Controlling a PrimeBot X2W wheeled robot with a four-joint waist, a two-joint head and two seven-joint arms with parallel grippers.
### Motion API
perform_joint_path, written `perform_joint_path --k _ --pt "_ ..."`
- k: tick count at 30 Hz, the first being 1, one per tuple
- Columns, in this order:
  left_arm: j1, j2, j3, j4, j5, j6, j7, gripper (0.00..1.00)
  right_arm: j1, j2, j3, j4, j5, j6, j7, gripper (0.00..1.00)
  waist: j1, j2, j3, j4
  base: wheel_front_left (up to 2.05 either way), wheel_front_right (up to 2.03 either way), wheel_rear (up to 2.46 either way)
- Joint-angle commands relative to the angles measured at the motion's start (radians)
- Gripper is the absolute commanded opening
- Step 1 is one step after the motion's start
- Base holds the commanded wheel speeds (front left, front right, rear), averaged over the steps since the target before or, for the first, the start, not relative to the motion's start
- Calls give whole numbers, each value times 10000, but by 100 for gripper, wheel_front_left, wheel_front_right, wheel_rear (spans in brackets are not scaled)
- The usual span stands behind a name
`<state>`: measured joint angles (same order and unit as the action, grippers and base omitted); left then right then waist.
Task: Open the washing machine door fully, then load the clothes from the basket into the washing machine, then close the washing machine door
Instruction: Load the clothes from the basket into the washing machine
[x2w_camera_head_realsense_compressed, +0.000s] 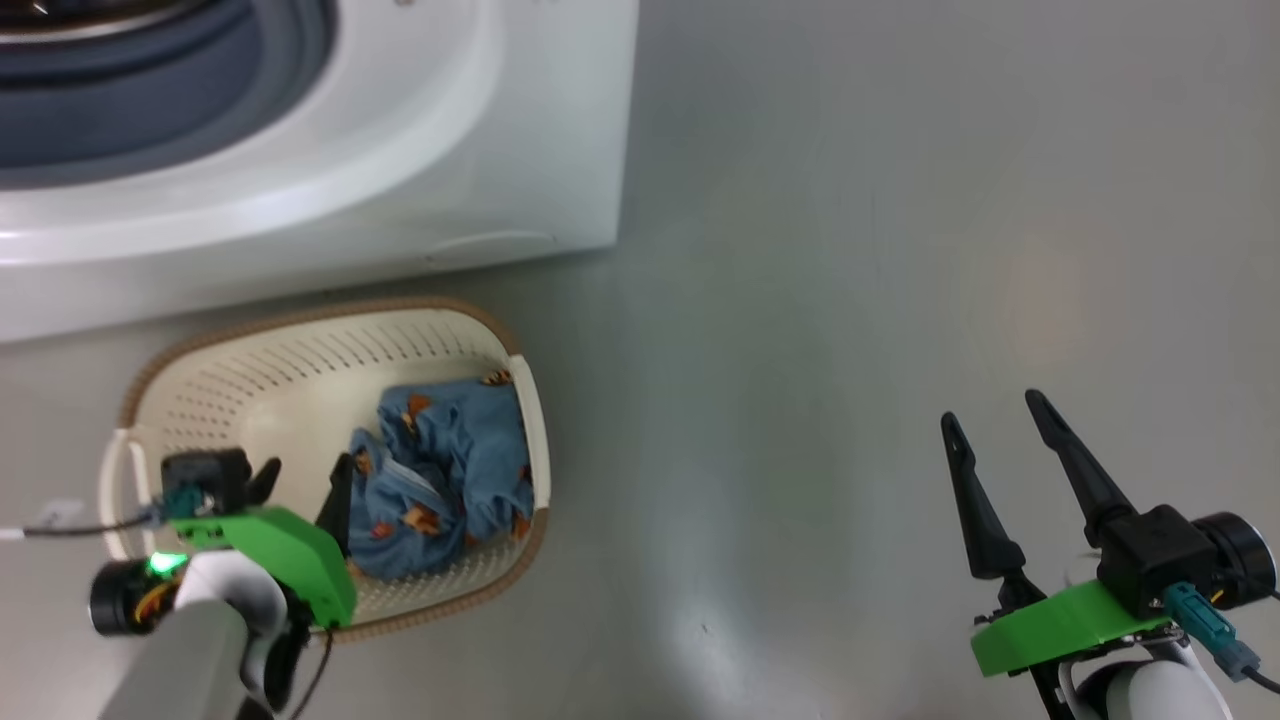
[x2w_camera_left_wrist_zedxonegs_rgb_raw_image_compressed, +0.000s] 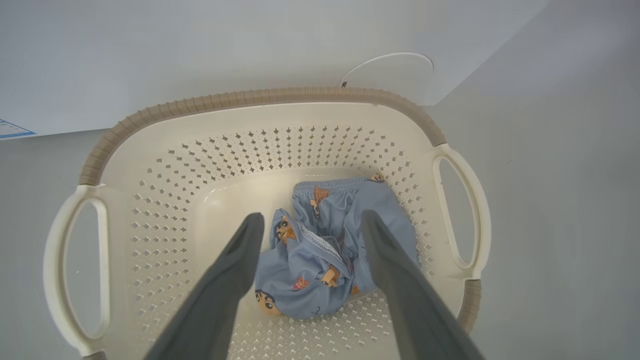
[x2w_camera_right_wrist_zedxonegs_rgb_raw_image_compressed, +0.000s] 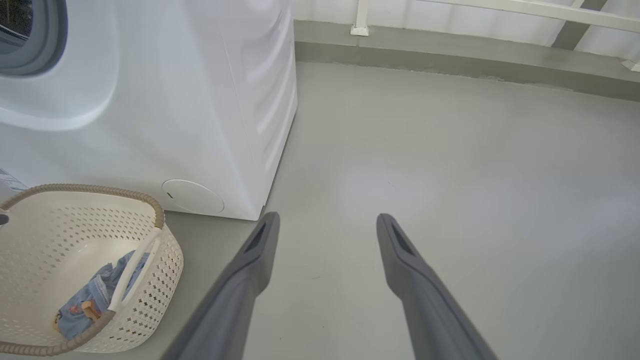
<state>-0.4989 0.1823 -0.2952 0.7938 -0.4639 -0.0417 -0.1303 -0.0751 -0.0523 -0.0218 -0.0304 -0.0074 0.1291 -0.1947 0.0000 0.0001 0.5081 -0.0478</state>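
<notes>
The clothes that we can see are one light blue garment with orange-brown print, crumpled on the bottom of the basket, toward its right-hand end in our head view. The basket stands on the grey floor just in front of the washing machine, whose grey-blue gasket shows at the upper left of that view. Our left tool hangs above the basket with its fingers spread wide, both to the left of the garment in our head view; they do not touch the cloth. Our right tool hangs over the floor, well apart from the basket, its fingers also spread and pinching nothing.
</notes>
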Motion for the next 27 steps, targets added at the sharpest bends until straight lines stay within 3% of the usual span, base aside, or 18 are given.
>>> perform_joint_path --k 1,14,27 --pt "-410 392 217 242 27 -120 61 100 -156 -24 229 -156 34 16 -121 100 0 -1 1332 -674 0 0 0" --pt "-2888 911 -222 3364 140 -572 1477 100 -914 17 715 299 439 16 -550 100 0 -1 3184 -1717 0 0 0" --pt "-4121 1188 -147 4605 -106 -416 2227 100 -1238 19 1079 447 847 16 -666 100 0 -1 4241 -2275 0 0 0"
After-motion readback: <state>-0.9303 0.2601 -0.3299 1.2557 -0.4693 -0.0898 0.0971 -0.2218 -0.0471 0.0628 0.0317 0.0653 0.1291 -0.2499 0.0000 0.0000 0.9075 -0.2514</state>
